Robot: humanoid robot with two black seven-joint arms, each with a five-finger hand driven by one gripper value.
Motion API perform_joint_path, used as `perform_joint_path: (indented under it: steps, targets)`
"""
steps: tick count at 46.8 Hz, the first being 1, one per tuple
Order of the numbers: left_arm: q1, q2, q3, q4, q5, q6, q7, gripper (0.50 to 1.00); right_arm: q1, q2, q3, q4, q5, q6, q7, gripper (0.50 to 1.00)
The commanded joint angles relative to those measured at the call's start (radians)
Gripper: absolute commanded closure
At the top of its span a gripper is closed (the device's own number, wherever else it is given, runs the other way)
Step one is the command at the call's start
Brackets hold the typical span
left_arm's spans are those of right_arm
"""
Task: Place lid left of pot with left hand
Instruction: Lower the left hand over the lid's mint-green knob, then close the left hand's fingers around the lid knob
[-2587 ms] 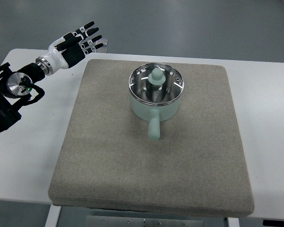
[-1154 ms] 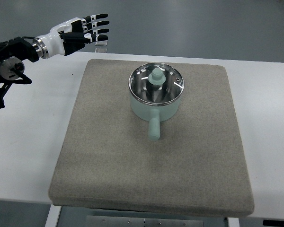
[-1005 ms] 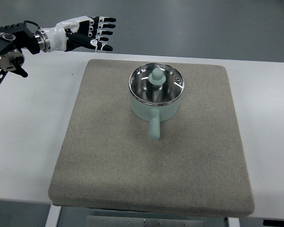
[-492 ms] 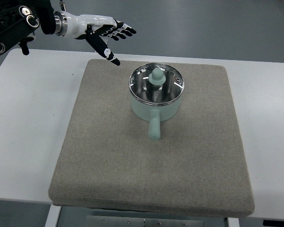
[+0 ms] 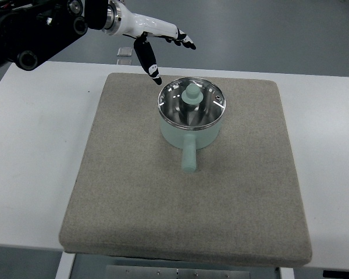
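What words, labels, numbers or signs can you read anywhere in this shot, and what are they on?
None can be read.
The pot, its lid, the mat and the table show no print.
The left hand bears only black and white patches, no lettering.

Left hand (image 5: pixel 153 35) reaching in from upper left; fingers spread, thumb angled down; empty

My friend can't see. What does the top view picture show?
A mint green pot with its lid still on sits on a grey mat on a white table. The robot's left hand reaches toward it from the top left, fingers spread, holding nothing.
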Motion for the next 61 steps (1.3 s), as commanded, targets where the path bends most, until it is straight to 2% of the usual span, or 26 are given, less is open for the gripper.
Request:
perform_joint_path:
  steps: [1, 28, 34, 37, 47, 49, 53, 56, 61]
  targets:
    - [-0.006, -0.022, 0.043, 0.002, 0.007, 0.0, 0.0, 0.506, 0.0, 0.0, -0.001, -0.001, 0.0, 0.0, 0.0, 0.576]
    - [-0.035, -0.137, 0.083, 0.037, 0.115, 0.0, 0.003, 0.525, 0.0, 0.0, 0.001, -0.001, 0.0, 0.0, 0.0, 0.576]
    - [-0.034, -0.14, 0.083, 0.045, 0.118, 0.0, 0.002, 0.561, 0.0, 0.0, -0.001, -0.001, 0.0, 0.0, 0.0, 0.576]
    - [-0.031, -0.14, 0.083, 0.045, 0.118, 0.0, 0.001, 0.606, 0.0, 0.0, -0.001, 0.001, 0.0, 0.0, 0.0, 0.576]
    - [-0.022, -0.142, 0.084, 0.045, 0.121, 0.01, 0.001, 0.649, 0.0, 0.0, 0.001, -0.001, 0.0, 0.0, 0.0, 0.576]
    - [-0.022, -0.14, 0.084, 0.045, 0.121, 0.01, 0.001, 0.677, 0.0, 0.0, -0.001, -0.001, 0.0, 0.0, 0.0, 0.576]
    - [-0.022, -0.142, 0.086, 0.043, 0.121, 0.01, 0.001, 0.681, 0.0, 0.0, -0.001, 0.001, 0.0, 0.0, 0.0, 0.576]
    - [-0.022, -0.142, 0.086, 0.042, 0.121, 0.01, 0.001, 0.714, 0.0, 0.0, -0.001, -0.001, 0.0, 0.0, 0.0, 0.576]
    - [-0.02, -0.14, 0.084, 0.037, 0.147, 0.01, 0.001, 0.714, 0.0, 0.0, -0.001, -0.001, 0.0, 0.0, 0.0, 0.576]
